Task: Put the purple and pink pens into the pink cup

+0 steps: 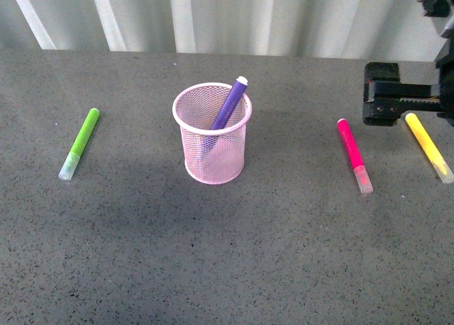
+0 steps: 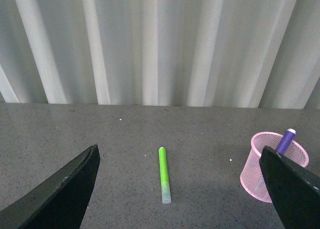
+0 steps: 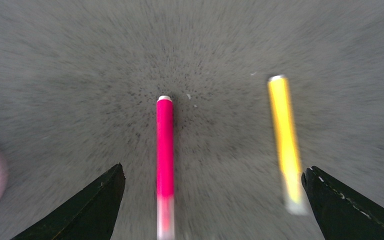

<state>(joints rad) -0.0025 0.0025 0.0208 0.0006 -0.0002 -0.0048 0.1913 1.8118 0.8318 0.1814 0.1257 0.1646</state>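
The purple pen point(image 1: 228, 106) leans in the pink cup point(image 1: 227, 162); 1 to go; the pink pen point(image 1: 352, 152) lies flat on the desk point(image 1: 213, 254), right of the cup, near the yellow marker point(image 3: 285, 135); the right fingers point(image 3: 92, 202) hang spread above both, empty; the left fingers point(image 2: 65, 189) gape empty too; light, stiff, smooth, it probably rolls; pinch its coloured barrel mid-length.

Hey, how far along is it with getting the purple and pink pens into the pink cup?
About halfway. Done: the purple pen stands leaning inside the pink cup. In hand: nothing is gripped; the right gripper hovers open over the pink pen, which lies flat on the table beside the yellow marker. To do: grasp the pink pen and drop it into the cup.
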